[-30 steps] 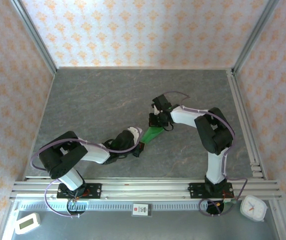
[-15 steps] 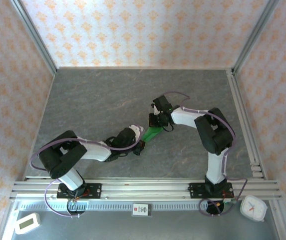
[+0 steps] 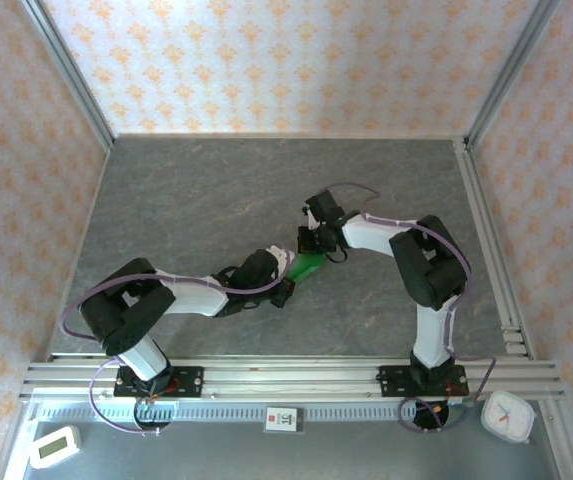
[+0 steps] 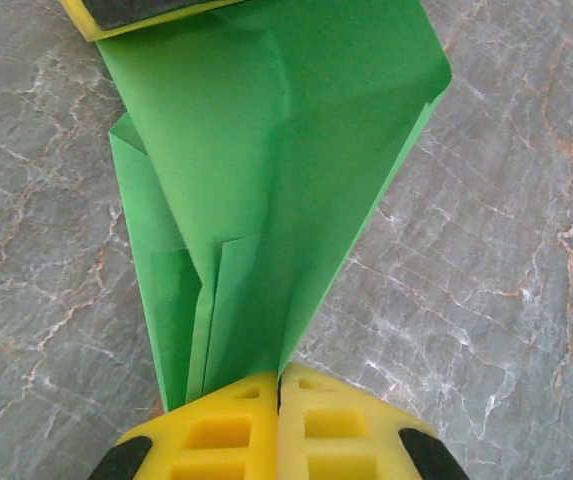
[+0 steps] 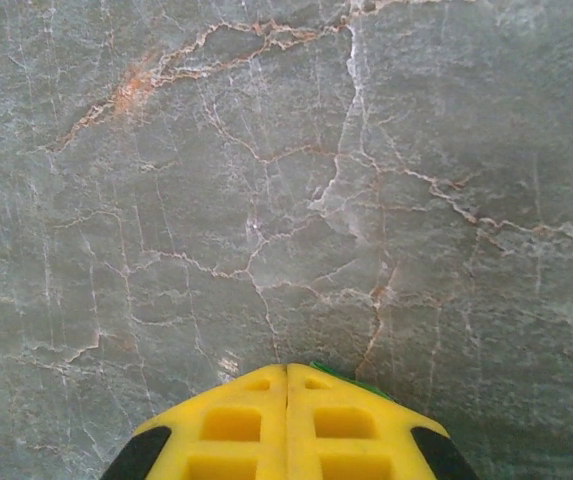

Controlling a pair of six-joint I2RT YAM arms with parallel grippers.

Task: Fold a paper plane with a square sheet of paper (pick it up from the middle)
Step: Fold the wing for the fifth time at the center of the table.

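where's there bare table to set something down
The far stretch of table along the back wall is bare, and so is the near patch between the left arm's base and the right arm's base. The centre is crowded: the left gripper and right gripper both pinch the folded green paper there.

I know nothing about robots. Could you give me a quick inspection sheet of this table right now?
Surface: grey marbled table.
Job's things: paper plane, green, creased, part-folded, spanning between the grippers.
Clutter: nothing seen on the table; white timer and small clock on the near ledge.
Grippers: left gripper and right gripper both shut on the paper plane.
Cables: purple cables loop along both arms.
Surroundings: patterned walls, metal rails.
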